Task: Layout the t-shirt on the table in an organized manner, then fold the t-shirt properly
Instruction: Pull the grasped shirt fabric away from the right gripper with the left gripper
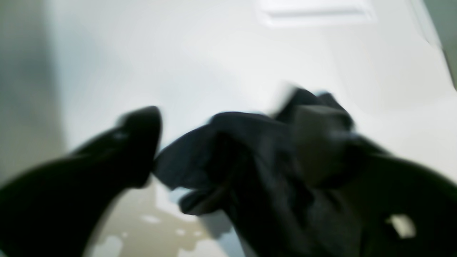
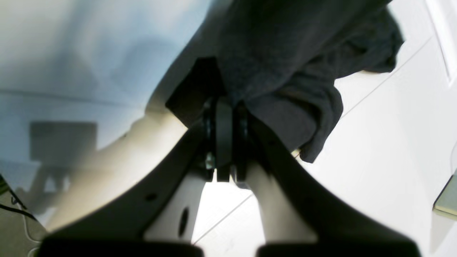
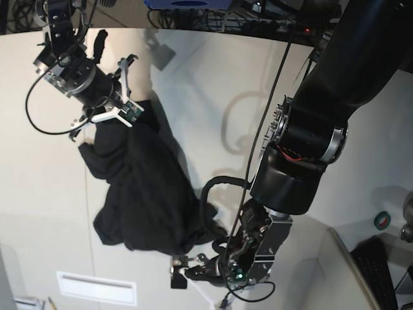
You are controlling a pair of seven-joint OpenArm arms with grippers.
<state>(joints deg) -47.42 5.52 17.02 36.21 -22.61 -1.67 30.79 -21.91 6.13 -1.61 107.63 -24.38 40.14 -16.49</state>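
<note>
The black t-shirt (image 3: 145, 194) hangs bunched in a long drape above the off-white table (image 3: 51, 194). At the top left of the base view, my right gripper (image 3: 115, 115) holds its upper end. The right wrist view shows that gripper (image 2: 224, 103) shut on a fold of the t-shirt (image 2: 285, 53). My left gripper (image 3: 188, 268) is at the shirt's lower end near the table's front. Blurred in the left wrist view, the left gripper (image 1: 228, 117) has its jaws wide apart. Loose t-shirt cloth (image 1: 257, 160) lies between the jaws and behind the right-hand finger (image 1: 317, 132). No print shows.
A white rectangular recess (image 3: 97, 287) sits in the table near the front left. A roll of tape (image 3: 383, 219) and a dark object (image 3: 381, 261) lie at the right edge. Cables run along the far side. A thin seam (image 2: 375, 89) crosses the tabletop.
</note>
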